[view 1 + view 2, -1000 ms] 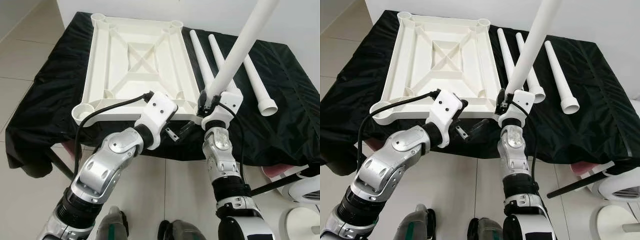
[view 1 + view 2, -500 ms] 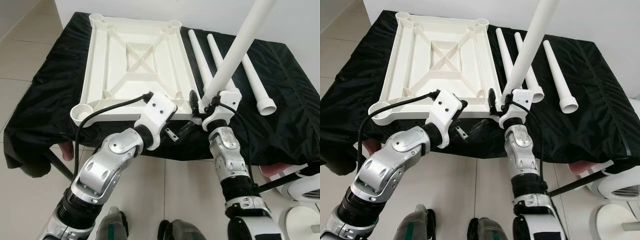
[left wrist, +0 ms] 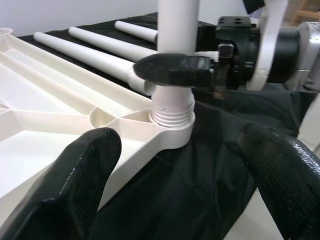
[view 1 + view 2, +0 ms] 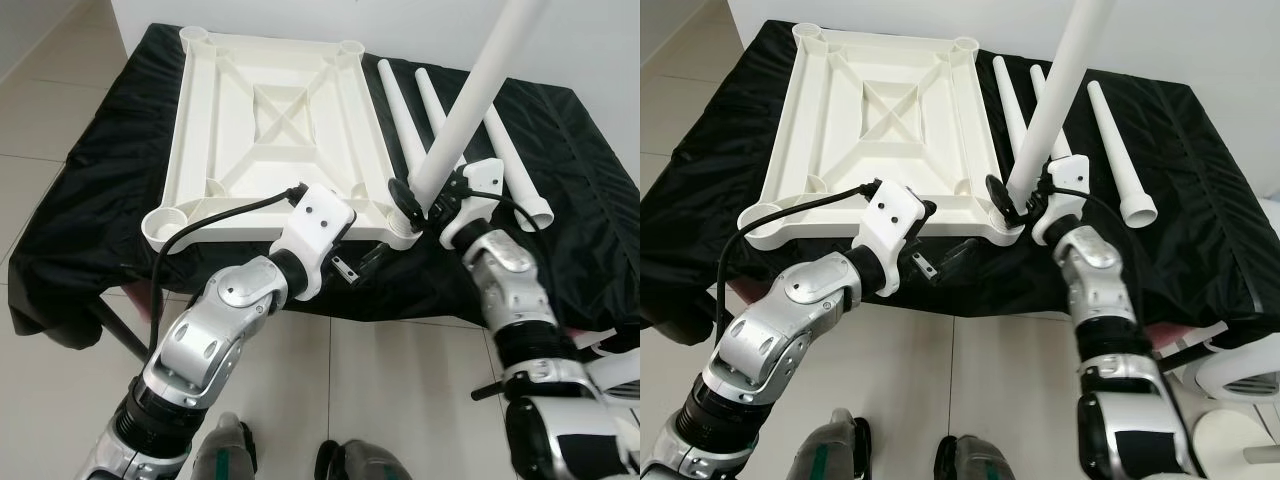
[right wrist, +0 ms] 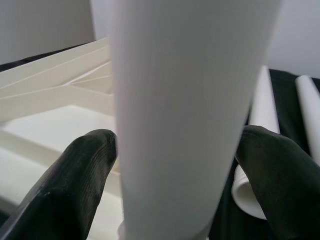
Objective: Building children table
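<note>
Currently 1 leg (image 4: 470,105), likely light, stiff and slippery, is clamped low by the right gripper (image 4: 425,205) in the upturned tabletop's (image 4: 275,120) corner socket (image 3: 172,127), while the left gripper's (image 4: 355,265) fingers are spread nearby.

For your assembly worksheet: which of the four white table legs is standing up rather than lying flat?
The leg gripped by the right tool, standing in the tabletop's near-right corner socket; the other three lie on the black cloth.
</note>
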Controlling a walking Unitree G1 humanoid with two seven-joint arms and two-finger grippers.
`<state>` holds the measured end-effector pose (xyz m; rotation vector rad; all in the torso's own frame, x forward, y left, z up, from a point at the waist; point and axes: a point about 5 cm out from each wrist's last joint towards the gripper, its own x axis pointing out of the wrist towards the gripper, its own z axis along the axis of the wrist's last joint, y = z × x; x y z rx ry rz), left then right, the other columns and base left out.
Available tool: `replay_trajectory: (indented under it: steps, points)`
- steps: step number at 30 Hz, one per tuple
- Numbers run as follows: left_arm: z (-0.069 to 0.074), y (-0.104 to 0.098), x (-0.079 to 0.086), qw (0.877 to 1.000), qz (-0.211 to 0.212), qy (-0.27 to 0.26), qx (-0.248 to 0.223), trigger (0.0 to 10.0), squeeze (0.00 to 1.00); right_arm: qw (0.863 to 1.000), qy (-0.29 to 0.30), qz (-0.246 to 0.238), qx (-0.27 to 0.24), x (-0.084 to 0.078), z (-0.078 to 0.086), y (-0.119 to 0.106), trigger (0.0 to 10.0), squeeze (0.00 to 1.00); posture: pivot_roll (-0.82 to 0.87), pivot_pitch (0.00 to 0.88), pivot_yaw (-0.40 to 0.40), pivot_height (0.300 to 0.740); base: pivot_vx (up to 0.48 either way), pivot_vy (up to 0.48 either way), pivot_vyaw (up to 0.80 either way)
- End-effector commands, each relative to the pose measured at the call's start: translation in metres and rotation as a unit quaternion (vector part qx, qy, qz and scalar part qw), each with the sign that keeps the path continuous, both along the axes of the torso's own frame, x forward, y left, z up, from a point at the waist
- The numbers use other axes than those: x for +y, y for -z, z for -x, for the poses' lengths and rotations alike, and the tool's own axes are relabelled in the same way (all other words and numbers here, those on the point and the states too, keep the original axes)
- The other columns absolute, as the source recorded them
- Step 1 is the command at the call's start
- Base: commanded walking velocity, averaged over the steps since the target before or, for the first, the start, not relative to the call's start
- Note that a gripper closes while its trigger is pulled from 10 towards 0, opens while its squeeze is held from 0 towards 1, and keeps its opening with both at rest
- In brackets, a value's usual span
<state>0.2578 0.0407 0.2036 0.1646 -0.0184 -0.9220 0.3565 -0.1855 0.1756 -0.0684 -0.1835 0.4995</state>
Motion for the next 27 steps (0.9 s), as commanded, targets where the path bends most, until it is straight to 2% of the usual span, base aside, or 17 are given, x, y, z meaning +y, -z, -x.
replay_trajectory:
  steps: [1, 6, 12, 18, 27]
  points:
    - [0.0, -0.001, -0.001, 1.0, 0.001, -0.002, -0.001, 10.0, 0.0, 1.0, -0.02, 0.005, 0.022, -0.009, 0.0, 0.005, 10.0, 0.0, 0.12, 0.077, -0.11, 0.74, 0.0, 0.0, 0.0]
    - [-0.001, -0.001, -0.001, 1.0, 0.001, -0.003, -0.001, 10.0, 0.0, 0.999, -0.038, 0.011, 0.037, -0.013, 0.001, 0.008, 10.0, 0.0, 0.12, 0.077, -0.111, 0.74, 0.0, 0.0, 0.0]
    - [0.0, -0.001, -0.001, 1.0, 0.001, -0.003, -0.001, 10.0, 0.0, 0.993, -0.082, -0.008, 0.08, -0.019, 0.004, 0.024, 10.0, 0.0, 0.12, 0.073, -0.111, 0.74, 0.0, 0.0, 0.0]
    - [0.0, -0.001, -0.001, 1.0, 0.0, -0.001, -0.001, 10.0, 0.0, 0.993, -0.079, -0.013, 0.082, -0.02, 0.004, 0.026, 10.0, 0.0, 0.12, 0.07, -0.107, 0.74, 0.0, 0.0, 0.0]
    - [0.001, -0.001, -0.003, 1.0, 0.0, 0.004, -0.001, 10.0, 0.0, 0.997, -0.042, -0.034, 0.058, -0.028, -0.003, 0.019, 10.0, 0.0, 0.12, 0.066, -0.108, 0.74, 0.0, 0.0, 0.0]
